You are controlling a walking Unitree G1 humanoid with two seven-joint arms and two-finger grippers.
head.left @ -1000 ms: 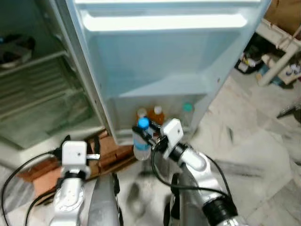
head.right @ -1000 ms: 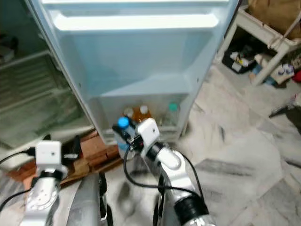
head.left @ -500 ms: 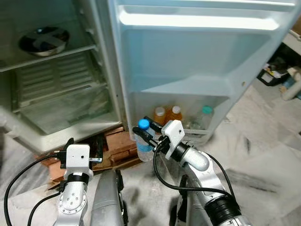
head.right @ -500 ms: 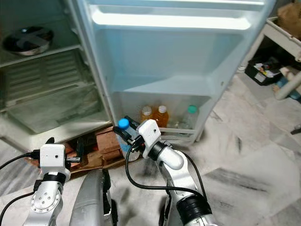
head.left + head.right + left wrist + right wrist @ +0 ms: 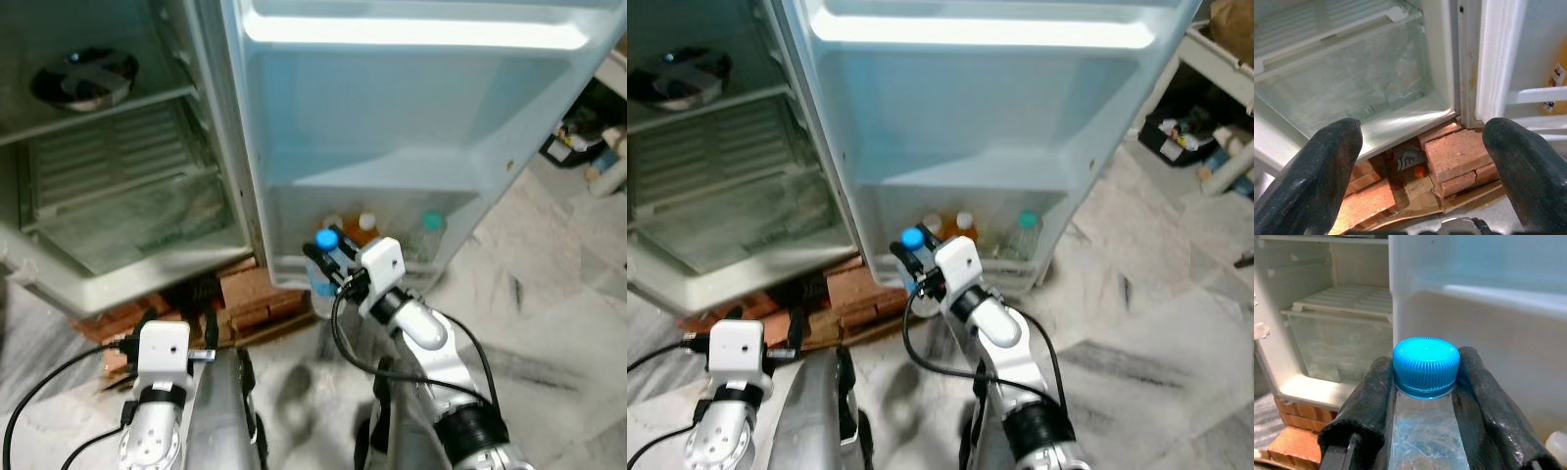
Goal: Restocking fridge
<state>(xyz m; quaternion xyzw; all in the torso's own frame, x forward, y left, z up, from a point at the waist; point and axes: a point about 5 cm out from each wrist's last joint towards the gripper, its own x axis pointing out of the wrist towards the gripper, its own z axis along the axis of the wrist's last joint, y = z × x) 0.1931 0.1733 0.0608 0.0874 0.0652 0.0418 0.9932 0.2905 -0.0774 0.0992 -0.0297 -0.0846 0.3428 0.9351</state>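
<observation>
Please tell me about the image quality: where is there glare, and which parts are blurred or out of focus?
Left eye view: strong glare on the upper door shelf, and the whole frame is slightly soft. Right wrist view: the blue cap of the water bottle in the right gripper is sharp; the fridge behind is softer. Left wrist view: the left gripper's fingers are blurred, the bricks clear.

Four bottles (image 5: 326, 257), one metal bowl (image 5: 82, 78), two pincers (image 5: 331, 262).

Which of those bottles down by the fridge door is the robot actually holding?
The clear bottle with the blue cap: the right gripper clamps its neck. The two orange-drink bottles and the green-capped bottle stand untouched in the door shelf.
</observation>
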